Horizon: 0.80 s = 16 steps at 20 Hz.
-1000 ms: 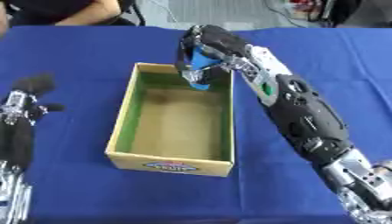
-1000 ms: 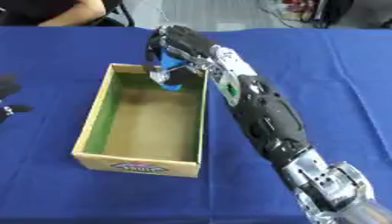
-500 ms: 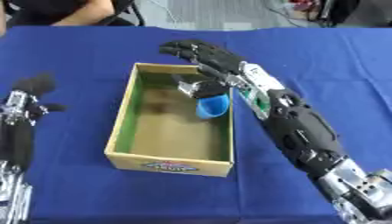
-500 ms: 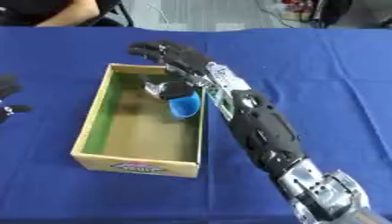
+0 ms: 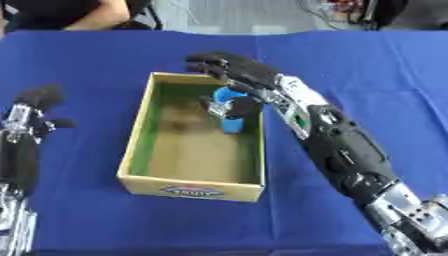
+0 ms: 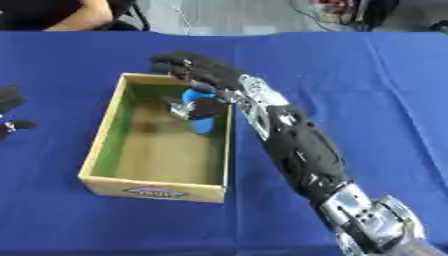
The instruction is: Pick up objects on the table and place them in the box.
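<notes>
An open cardboard box [image 5: 133, 145] with a green inner wall lies on the blue table. My right hand [image 5: 234, 70] hovers over the box's far right corner, fingers spread straight, holding nothing. Just under it a blue cup sits inside the box against the right wall. My left hand [image 5: 39, 100] hovers at the left edge of the table, away from the box.
A blue cloth [image 5: 367, 80] covers the table all around the box. A person's arm [image 5: 92, 17] shows at the far left edge. Cables and equipment [image 6: 341, 7] lie beyond the table's far side.
A second ago my right hand was shut on the blue cup above the box's far end. It has let go; the cup has dropped into the box and the fingers have spread.
</notes>
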Each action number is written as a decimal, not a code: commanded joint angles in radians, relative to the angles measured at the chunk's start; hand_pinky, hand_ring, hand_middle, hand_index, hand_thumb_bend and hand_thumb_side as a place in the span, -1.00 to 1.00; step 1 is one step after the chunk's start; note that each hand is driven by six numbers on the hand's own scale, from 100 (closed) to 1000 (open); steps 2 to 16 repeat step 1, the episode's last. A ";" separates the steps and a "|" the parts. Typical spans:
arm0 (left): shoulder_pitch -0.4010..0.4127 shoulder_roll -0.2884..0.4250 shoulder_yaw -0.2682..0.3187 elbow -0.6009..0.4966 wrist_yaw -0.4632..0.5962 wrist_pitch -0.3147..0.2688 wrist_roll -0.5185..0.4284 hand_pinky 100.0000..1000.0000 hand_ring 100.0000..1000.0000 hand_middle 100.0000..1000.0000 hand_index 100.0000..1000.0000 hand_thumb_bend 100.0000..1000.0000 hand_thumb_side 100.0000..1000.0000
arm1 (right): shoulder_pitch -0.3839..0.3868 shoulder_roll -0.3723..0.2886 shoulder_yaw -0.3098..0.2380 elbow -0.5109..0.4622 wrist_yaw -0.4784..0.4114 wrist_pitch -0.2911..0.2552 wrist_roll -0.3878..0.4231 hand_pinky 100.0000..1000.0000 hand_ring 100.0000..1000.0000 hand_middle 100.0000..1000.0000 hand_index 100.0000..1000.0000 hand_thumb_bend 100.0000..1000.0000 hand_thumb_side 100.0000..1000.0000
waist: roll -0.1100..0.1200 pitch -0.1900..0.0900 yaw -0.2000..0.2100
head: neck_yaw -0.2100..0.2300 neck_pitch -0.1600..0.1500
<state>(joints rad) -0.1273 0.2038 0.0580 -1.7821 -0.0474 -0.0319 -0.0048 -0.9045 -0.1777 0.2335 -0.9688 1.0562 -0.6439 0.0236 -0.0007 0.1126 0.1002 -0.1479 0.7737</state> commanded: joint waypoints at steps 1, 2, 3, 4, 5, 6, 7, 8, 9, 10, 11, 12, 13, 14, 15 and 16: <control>-0.004 0.012 -0.001 -0.012 0.000 -0.004 -0.003 0.19 0.72 0.72 0.57 -0.28 1.00 | -0.008 -0.050 -0.013 -0.067 -0.030 0.022 -0.005 1.00 0.98 1.00 1.00 -0.97 0.80 | 0.001 -0.016 -0.003 | 0.012 -0.004; -0.004 0.012 -0.001 -0.012 0.000 -0.004 -0.003 0.19 0.72 0.72 0.57 -0.28 1.00 | -0.008 -0.050 -0.013 -0.067 -0.030 0.022 -0.005 1.00 0.98 1.00 1.00 -0.97 0.80 | 0.001 -0.016 -0.003 | 0.012 -0.004; -0.004 0.012 -0.001 -0.012 0.000 -0.004 -0.003 0.19 0.72 0.72 0.57 -0.28 1.00 | -0.008 -0.050 -0.013 -0.067 -0.030 0.022 -0.005 1.00 0.98 1.00 1.00 -0.97 0.80 | 0.001 -0.016 -0.003 | 0.012 -0.004; -0.004 0.012 -0.001 -0.012 0.000 -0.004 -0.003 0.19 0.72 0.72 0.57 -0.28 1.00 | -0.008 -0.050 -0.013 -0.067 -0.030 0.022 -0.005 1.00 0.98 1.00 1.00 -0.97 0.80 | 0.001 -0.016 -0.003 | 0.012 -0.004; -0.004 0.012 -0.001 -0.012 0.000 -0.004 -0.003 0.19 0.72 0.72 0.57 -0.28 1.00 | -0.008 -0.050 -0.013 -0.067 -0.030 0.022 -0.005 1.00 0.98 1.00 1.00 -0.97 0.80 | 0.001 -0.016 -0.003 | 0.012 -0.004; -0.004 0.012 -0.001 -0.012 0.000 -0.004 -0.003 0.19 0.72 0.72 0.57 -0.28 1.00 | -0.008 -0.050 -0.013 -0.067 -0.030 0.022 -0.005 1.00 0.98 1.00 1.00 -0.97 0.80 | 0.001 -0.016 -0.003 | 0.012 -0.004; -0.004 0.012 -0.001 -0.012 0.000 -0.004 -0.003 0.19 0.72 0.72 0.57 -0.28 1.00 | -0.008 -0.050 -0.013 -0.067 -0.030 0.022 -0.005 1.00 0.98 1.00 1.00 -0.97 0.80 | 0.001 -0.016 -0.003 | 0.012 -0.004; -0.004 0.012 -0.001 -0.012 0.000 -0.004 -0.003 0.19 0.72 0.72 0.57 -0.28 1.00 | -0.008 -0.050 -0.013 -0.067 -0.030 0.022 -0.005 1.00 0.98 1.00 1.00 -0.97 0.80 | 0.001 -0.016 -0.003 | 0.012 -0.004; -0.004 0.012 -0.001 -0.012 0.000 -0.004 -0.003 0.19 0.72 0.72 0.57 -0.28 1.00 | -0.008 -0.050 -0.013 -0.067 -0.030 0.022 -0.005 1.00 0.98 1.00 1.00 -0.97 0.80 | 0.001 -0.016 -0.003 | 0.012 -0.004; -0.004 0.012 -0.001 -0.012 0.000 -0.004 -0.003 0.19 0.72 0.72 0.57 -0.28 1.00 | -0.008 -0.050 -0.013 -0.067 -0.030 0.022 -0.005 1.00 0.98 1.00 1.00 -0.97 0.80 | 0.001 -0.016 -0.003 | 0.012 -0.004; -0.004 0.012 -0.001 -0.012 0.000 -0.004 -0.003 0.19 0.72 0.72 0.57 -0.28 1.00 | -0.008 -0.050 -0.013 -0.067 -0.030 0.022 -0.005 1.00 0.98 1.00 1.00 -0.97 0.80 | 0.001 -0.016 -0.003 | 0.012 -0.004; -0.004 0.012 -0.001 -0.012 0.000 -0.004 -0.003 0.19 0.72 0.72 0.57 -0.28 1.00 | -0.008 -0.050 -0.013 -0.067 -0.030 0.022 -0.005 1.00 0.98 1.00 1.00 -0.97 0.80 | 0.001 -0.016 -0.003 | 0.012 -0.004; -0.004 0.012 -0.001 -0.012 0.000 -0.004 -0.003 0.19 0.72 0.72 0.57 -0.28 1.00 | -0.008 -0.050 -0.013 -0.067 -0.030 0.022 -0.005 1.00 0.98 1.00 1.00 -0.97 0.80 | 0.001 -0.016 -0.003 | 0.012 -0.004; -0.004 0.012 -0.001 -0.012 0.000 -0.004 -0.003 0.19 0.72 0.72 0.57 -0.28 1.00 | -0.008 -0.050 -0.013 -0.067 -0.030 0.022 -0.005 1.00 0.98 1.00 1.00 -0.97 0.80 | 0.001 -0.016 -0.003 | 0.012 -0.004; -0.004 0.012 -0.001 -0.012 0.000 -0.004 -0.003 0.19 0.72 0.72 0.57 -0.28 1.00 | -0.008 -0.050 -0.013 -0.067 -0.030 0.022 -0.005 1.00 0.98 1.00 1.00 -0.97 0.80 | 0.001 -0.016 -0.003 | 0.012 -0.004; -0.004 0.012 -0.001 -0.012 0.000 -0.004 -0.003 0.19 0.72 0.72 0.57 -0.28 1.00 | -0.008 -0.050 -0.013 -0.067 -0.030 0.022 -0.005 1.00 0.98 1.00 1.00 -0.97 0.80 | 0.001 -0.016 -0.003 | 0.012 -0.004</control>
